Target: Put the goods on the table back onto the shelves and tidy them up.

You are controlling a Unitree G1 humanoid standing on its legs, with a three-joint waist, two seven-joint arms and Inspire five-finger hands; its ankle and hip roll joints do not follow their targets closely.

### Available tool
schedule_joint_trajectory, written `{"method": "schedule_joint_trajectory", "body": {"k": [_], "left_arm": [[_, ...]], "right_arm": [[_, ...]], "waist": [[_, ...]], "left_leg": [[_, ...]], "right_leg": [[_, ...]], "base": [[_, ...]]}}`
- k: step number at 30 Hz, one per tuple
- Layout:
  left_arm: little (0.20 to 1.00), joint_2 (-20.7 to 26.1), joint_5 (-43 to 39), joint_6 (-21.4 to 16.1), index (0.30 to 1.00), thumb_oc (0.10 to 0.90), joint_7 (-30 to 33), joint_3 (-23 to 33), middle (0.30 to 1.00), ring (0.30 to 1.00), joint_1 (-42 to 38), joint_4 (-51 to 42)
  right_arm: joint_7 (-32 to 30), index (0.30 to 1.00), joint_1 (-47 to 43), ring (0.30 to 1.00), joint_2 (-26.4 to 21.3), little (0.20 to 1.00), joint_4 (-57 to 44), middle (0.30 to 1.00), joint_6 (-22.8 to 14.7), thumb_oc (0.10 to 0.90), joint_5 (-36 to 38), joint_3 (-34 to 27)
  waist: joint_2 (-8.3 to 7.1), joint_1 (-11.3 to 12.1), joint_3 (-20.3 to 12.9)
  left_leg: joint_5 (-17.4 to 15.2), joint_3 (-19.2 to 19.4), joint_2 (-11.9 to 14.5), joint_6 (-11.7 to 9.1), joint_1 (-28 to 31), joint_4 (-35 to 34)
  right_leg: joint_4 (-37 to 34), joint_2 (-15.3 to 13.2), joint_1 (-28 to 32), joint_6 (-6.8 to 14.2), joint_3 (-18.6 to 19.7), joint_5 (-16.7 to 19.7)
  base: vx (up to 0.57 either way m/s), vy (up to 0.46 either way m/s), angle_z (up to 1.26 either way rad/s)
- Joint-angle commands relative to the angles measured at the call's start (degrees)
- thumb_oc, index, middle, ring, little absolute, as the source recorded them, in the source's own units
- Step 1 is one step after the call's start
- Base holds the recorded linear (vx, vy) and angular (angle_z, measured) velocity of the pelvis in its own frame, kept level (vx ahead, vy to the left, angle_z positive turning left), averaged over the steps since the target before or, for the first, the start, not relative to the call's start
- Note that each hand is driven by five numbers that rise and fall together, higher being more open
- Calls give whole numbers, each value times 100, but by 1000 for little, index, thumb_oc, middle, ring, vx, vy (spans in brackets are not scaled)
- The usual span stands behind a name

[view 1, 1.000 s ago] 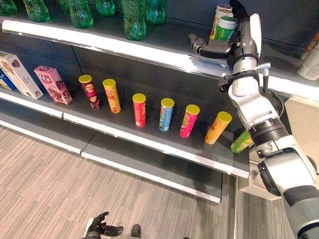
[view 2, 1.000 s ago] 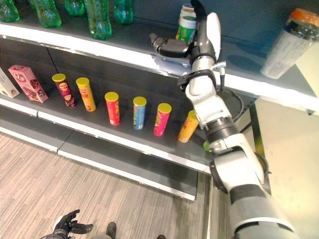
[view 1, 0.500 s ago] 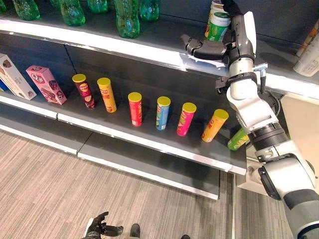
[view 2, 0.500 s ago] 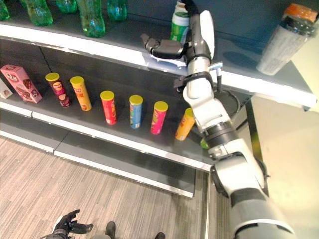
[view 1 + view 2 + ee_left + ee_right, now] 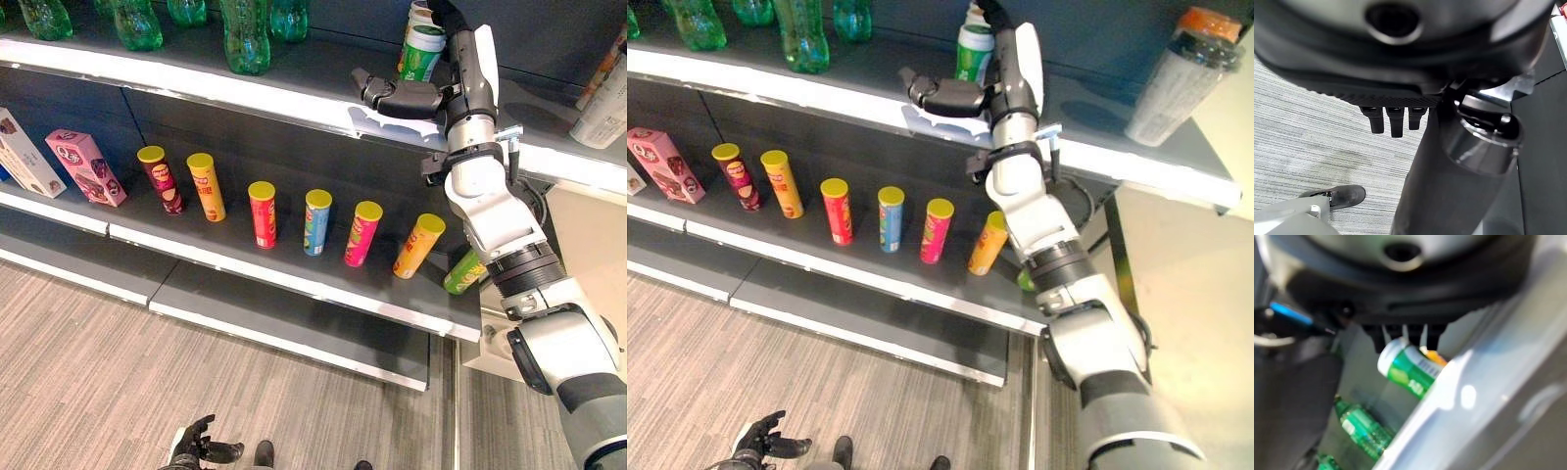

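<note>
Green-and-white canister (image 5: 423, 54) still stands in place on the top shelf (image 5: 294, 93); the right hand (image 5: 446, 83) stays beside it, fingers straight, open and empty.

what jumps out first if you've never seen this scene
The right robot hand reaches up to the top shelf, thumb spread wide, beside a green can standing there. Below, a row of colourful yellow-lidded tubes lines the middle shelf, with green bottles above them. The left robot hand hangs low over the floor.
</note>
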Motion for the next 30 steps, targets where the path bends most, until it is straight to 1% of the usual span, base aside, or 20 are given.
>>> {"method": "schedule_joint_trajectory", "body": {"k": [1,9,20,24,25,28,30], "left_arm": [[900,352,124,-156,900,800,67,38,900,900,-198,-108],[900,347,148,-150,900,800,35,66,900,900,-205,-86],[900,342,107,-151,900,800,11,87,900,900,-186,-130],[900,347,79,-165,900,800,52,99,900,900,-191,-115],[900,338,90,-167,900,800,58,98,900,900,-182,-136],[900,339,97,-173,900,800,63,99,900,900,-187,-151],[900,335,124,-191,900,800,65,110,900,900,-190,-208]], "right_arm": [[12,900,-384,900,-143,900,-182,900,-373,800,86,90],[160,900,-357,900,-115,900,-271,900,-415,800,192,172],[305,900,-291,900,-246,900,-376,900,-455,800,365,244],[158,900,-383,900,-379,900,-288,900,-390,800,72,190],[56,900,-375,900,-501,900,-434,900,-388,800,-147,99],[14,900,-387,900,-579,900,-562,900,-406,800,-270,68],[-91,900,-393,900,-746,900,-804,900,-452,800,-437,-23]], "waist": [[-363,152,-81],[-367,149,-66],[-375,126,-60],[-358,103,-59],[-347,79,-72],[-350,70,-72],[-352,56,-74]], "left_leg": [[-712,302,-123,46,102,12],[-714,317,-121,51,91,12],[-708,339,-114,43,97,12],[-707,345,-105,40,103,12],[-713,345,-108,46,107,12],[-716,346,-103,43,108,12],[-717,351,-98,43,110,12]], "right_leg": [[303,-860,179,604,-111,-106],[315,-877,153,604,-106,-94],[303,-876,147,603,-88,-81],[312,-873,141,609,-76,-79],[312,-874,148,612,-72,-80],[303,-871,151,614,-69,-82],[299,-869,138,619,-62,-80]], "base": [[0,0,0],[0,0,0],[0,0,0],[0,0,0],[0,0,0],[0,0,0],[0,0,0]]}}
